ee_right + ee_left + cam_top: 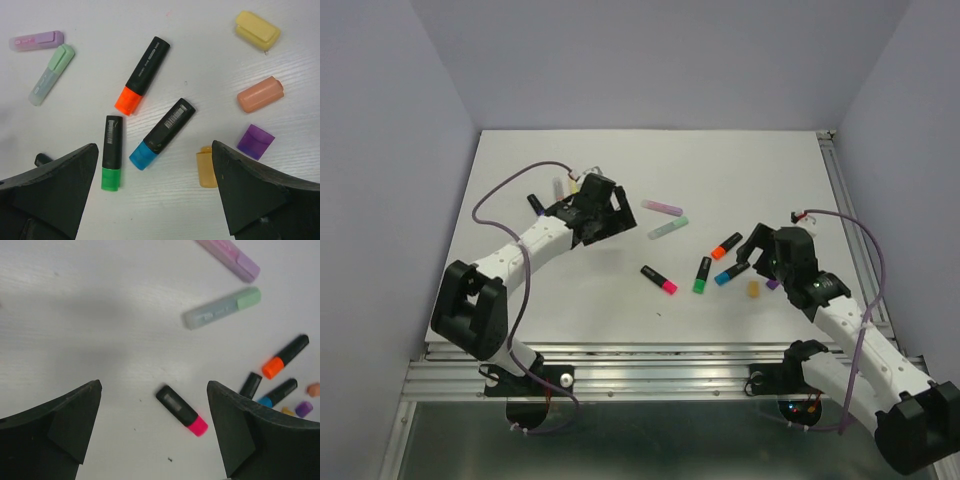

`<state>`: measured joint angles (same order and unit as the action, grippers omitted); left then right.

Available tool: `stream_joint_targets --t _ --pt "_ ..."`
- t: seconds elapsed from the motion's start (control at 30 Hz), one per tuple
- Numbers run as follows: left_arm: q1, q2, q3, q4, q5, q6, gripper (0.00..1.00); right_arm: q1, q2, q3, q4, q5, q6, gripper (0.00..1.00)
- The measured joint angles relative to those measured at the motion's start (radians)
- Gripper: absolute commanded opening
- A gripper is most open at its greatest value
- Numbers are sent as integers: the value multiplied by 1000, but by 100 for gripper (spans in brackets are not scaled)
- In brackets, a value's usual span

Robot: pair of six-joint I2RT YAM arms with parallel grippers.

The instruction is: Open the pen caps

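Six capped pens are seen lying on the white table [582, 302] between the two arms. A pink-capped black pen [182, 411] is framed between the fingers [70, 425] of the left gripper [616, 214], which are spread wide apart with nothing held between them. Beyond it, a mint pen [220, 309] and a lilac-capped pink pen [230, 259] are laid near each other, not touching. The fingers [260, 195] of the right gripper [760, 256] are likewise set wide apart and empty. Below them three black pens are grouped close together: an orange-capped pen [142, 75], a blue-capped pen [162, 133] and a green-capped pen [112, 152]. Four loose caps are scattered to the right of these in the right wrist view: a yellow cap [257, 30] farthest off, a peach cap [260, 94], a purple cap [255, 142], and an amber cap [206, 173] seen just beside one finger's edge.
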<state>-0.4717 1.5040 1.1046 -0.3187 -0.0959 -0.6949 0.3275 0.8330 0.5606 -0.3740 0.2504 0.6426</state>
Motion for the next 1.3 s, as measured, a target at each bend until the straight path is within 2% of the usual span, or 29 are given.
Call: stream_joint_targets --t 0.17,0.47,0.6,0.83,1.3 --pt "-186 2 -50 -46 41 -133 99 0 21 -25 29 -3 0 100" --pt "-312 71 -79 -121 39 -367 99 0 16 -65 71 -15 0 100" --pt "-336 141 -57 -139 34 -435 99 0 -16 -80 73 -29 1 100" --pt "-340 267 66 -210 7 -516 98 0 -60 -103 84 -45 1 100" --pt "-343 478 309 -407 -18 -521 73 0 -80 -111 90 -36 9 100"
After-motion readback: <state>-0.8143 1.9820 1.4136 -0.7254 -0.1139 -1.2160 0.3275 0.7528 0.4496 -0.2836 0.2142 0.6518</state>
